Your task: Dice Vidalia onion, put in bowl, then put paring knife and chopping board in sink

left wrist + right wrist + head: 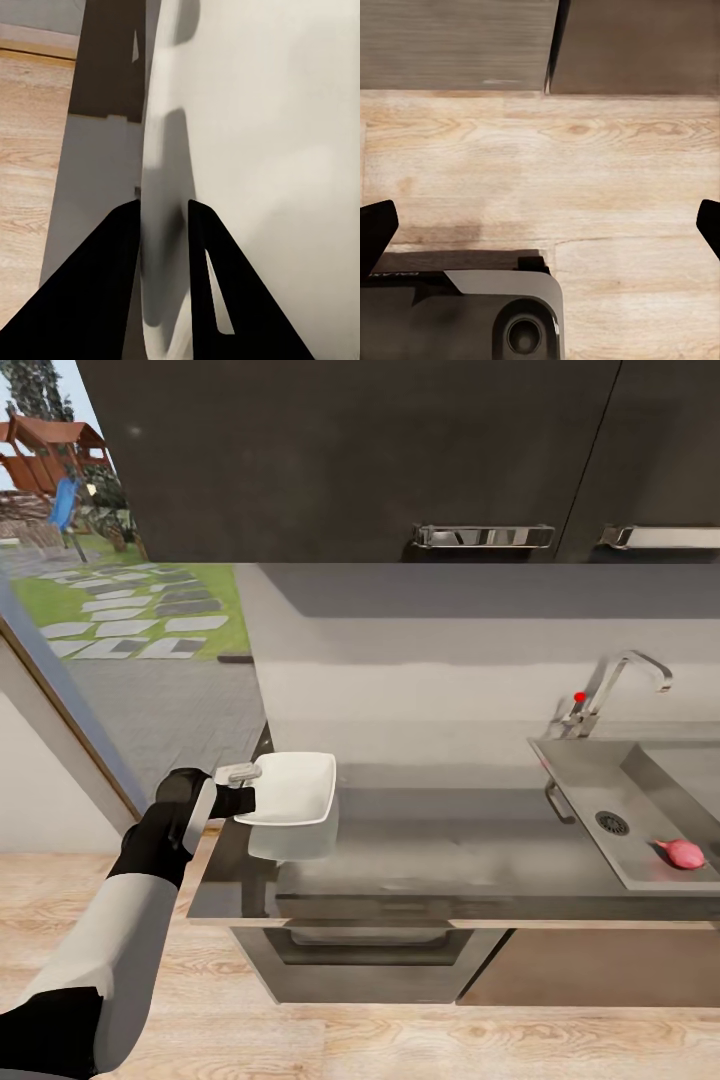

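Vidalia onion (681, 853) lies in sink (600, 780); left tool (243, 788) clamps bowl (292, 788) rim.

The grey countertop (450, 860) carries the sink (640, 800), where the Vidalia onion (681, 853) lies.

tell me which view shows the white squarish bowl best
The head view: the whole shallow white squarish bowl shows above the grey countertop, its rim in the left gripper. The left wrist view gives just a close rim section.
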Robot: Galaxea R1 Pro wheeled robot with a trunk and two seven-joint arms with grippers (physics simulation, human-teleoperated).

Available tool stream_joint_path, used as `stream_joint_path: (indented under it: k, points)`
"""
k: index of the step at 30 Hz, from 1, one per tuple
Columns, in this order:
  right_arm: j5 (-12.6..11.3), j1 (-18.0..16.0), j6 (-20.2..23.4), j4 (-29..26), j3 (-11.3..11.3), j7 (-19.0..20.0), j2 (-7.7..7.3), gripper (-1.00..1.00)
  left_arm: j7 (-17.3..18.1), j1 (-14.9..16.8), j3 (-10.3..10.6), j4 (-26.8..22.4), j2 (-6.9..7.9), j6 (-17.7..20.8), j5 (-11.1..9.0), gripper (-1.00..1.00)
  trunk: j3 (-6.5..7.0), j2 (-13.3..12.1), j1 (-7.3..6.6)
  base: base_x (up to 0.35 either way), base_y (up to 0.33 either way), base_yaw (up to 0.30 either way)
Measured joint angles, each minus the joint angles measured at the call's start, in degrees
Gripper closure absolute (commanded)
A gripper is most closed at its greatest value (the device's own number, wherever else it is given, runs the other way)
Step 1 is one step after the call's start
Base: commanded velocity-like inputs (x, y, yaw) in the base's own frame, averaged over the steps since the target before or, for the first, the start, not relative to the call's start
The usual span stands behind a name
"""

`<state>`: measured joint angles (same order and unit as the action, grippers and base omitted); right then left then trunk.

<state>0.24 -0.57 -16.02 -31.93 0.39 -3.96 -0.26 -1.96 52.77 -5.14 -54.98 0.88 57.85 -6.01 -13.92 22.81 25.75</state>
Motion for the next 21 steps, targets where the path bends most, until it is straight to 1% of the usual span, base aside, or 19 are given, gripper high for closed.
stream_joint_path:
  k: [5, 6, 21]
  points:
    - [0.0, -0.01, 0.0, 0.0, 0.0, 0.0, 0.0, -1.0, 0.0, 0.0, 0.0, -0.08, -0.14, 0.0, -0.05, 1.0, 0.0, 0.0, 0.0, 0.0, 0.0, 0.0]
    - [0.0, -0.01, 0.0, 0.0, 0.0, 0.0, 0.0, -1.0, 0.0, 0.0, 0.0, -0.08, -0.22, 0.0, -0.07, -1.0, 0.0, 0.0, 0.0, 0.0, 0.0, 0.0]
    - [0.0, 0.0, 0.0, 0.01, 0.02, 0.0, 0.0, -1.0, -0.03, 0.0, 0.0, -0.46, -0.43, 0.0, -0.13, -1.0, 0.0, 0.0, 0.0, 0.0, 0.0, 0.0]
